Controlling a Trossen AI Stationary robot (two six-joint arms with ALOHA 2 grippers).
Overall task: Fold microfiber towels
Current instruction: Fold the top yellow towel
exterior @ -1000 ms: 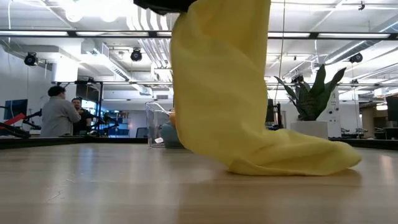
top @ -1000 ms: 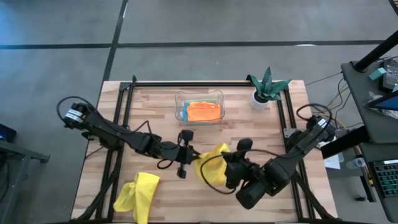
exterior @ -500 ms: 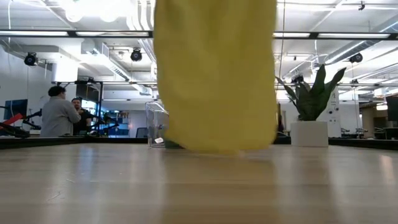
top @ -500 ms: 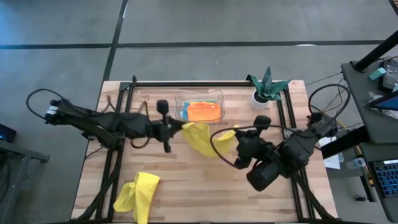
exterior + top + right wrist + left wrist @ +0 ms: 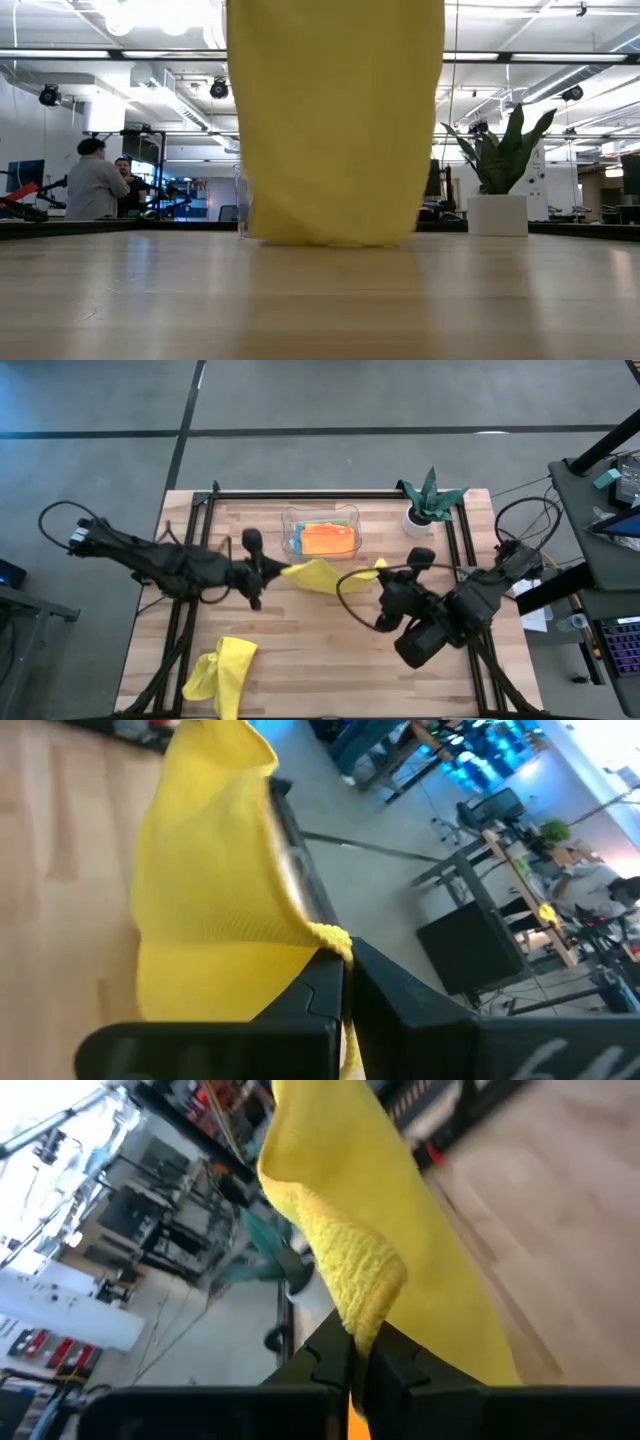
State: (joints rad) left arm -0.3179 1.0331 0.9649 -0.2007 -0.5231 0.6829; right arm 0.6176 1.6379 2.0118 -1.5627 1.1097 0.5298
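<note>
A yellow towel (image 5: 318, 574) hangs in the air over the middle of the wooden desk (image 5: 300, 650), stretched between two pincers. The left pincer (image 5: 276, 569) pinches one top corner tight. The right pincer (image 5: 378, 567) pinches the other top corner tight. Both are closed on the cloth, and the wrist views show the fuzzy yellow edge squeezed between the dark fingers (image 5: 325, 1355) of the left arm and the dark fingers (image 5: 320, 982) of the right arm.

From the low view, the towel hangs down like a flat yellow sheet, and its bottom edge is just at the desk top — whether it touches is hard to tell.

A second yellow towel (image 5: 221, 672) lies crumpled near the front left corner of the desk.

A clear plastic tray (image 5: 322, 514) sits at the back of the desk with an orange towel (image 5: 328, 539) in it and a bit of turquoise cloth (image 5: 294, 544) under that. A small plant in a white pot (image 5: 426, 501) stands just to the right of the tray.

Far behind the desk, two people (image 5: 100, 185) stand in the room.
</note>
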